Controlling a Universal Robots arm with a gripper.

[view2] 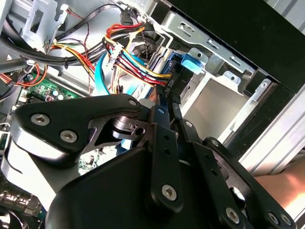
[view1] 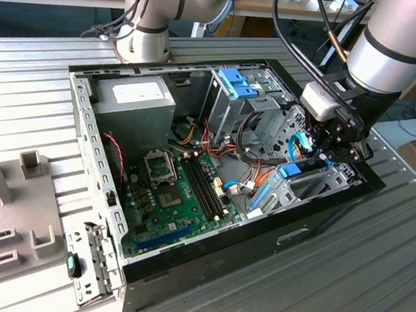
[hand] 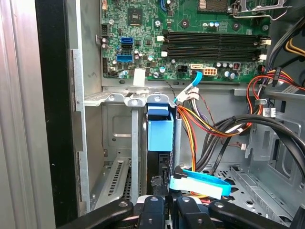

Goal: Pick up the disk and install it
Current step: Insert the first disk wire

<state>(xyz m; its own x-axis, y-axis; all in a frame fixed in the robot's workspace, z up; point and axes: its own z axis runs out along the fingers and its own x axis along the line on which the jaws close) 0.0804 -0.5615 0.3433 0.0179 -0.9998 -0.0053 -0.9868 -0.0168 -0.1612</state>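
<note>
**Disk on edge in the lower bay, gripper closed over it**

While the arm reaches down into the open computer case (view1: 86, 115), the gripper (view1: 324, 154) sits low at the corner of the case nearest the exterior view's right, just beside the tall metal drive cage (view1: 246, 104). Its black fingers (view2: 162, 119) are drawn close together and appear pinched on the upper edge of the disk (hand: 159, 136), though the contact itself is partly hidden by the linkages. That disk stands on edge in a narrow slot of the grey metal bay (hand: 112, 143), its light-blue carrier facing up and its dark body below, between the bay's upright metal walls. A flat light-blue data cable (hand: 200, 183) lies just beside the fingers, and a bundle of red, yellow and orange power wires (view2: 131, 62) runs past the disk's end. Beyond the bay, toward the middle of the case, lies the green motherboard (view1: 167, 196) with its memory slots (hand: 212, 45). Atop the drive cage sits a blue-tabbed bracket (view1: 238, 83).
</note>
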